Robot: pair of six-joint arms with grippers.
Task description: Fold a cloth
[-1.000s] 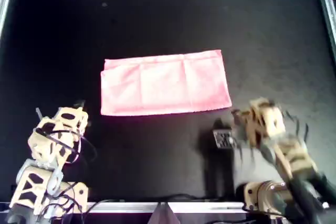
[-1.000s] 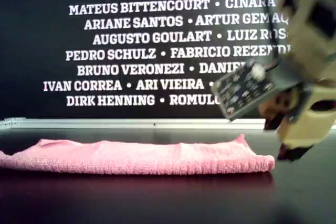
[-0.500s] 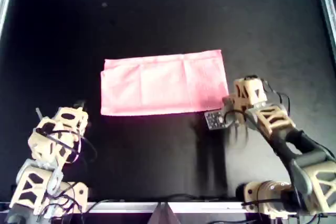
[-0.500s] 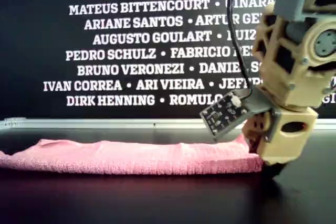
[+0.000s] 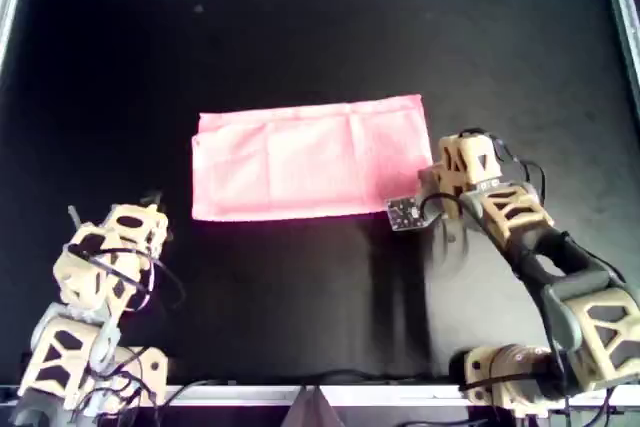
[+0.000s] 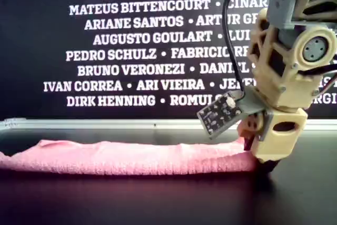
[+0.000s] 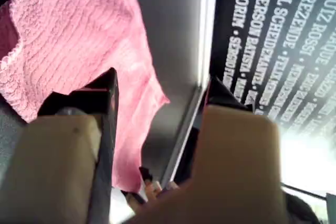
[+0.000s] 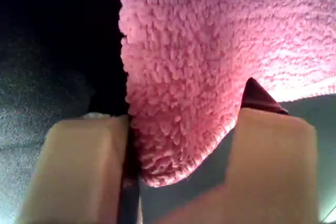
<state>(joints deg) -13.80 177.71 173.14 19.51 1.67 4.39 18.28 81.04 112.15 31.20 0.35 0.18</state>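
Since a second ago our right gripper has reached the folded light-pink terry cloth's corner, jaws apart around it; we judge closing comes next.

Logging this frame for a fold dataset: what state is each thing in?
cloth: lying flat, already folded into a rectangle, one corner between the right gripper's fingers.
right gripper: open, straddling the cloth corner, down at the table.
left gripper: open, holding nothing, parked away from the cloth.
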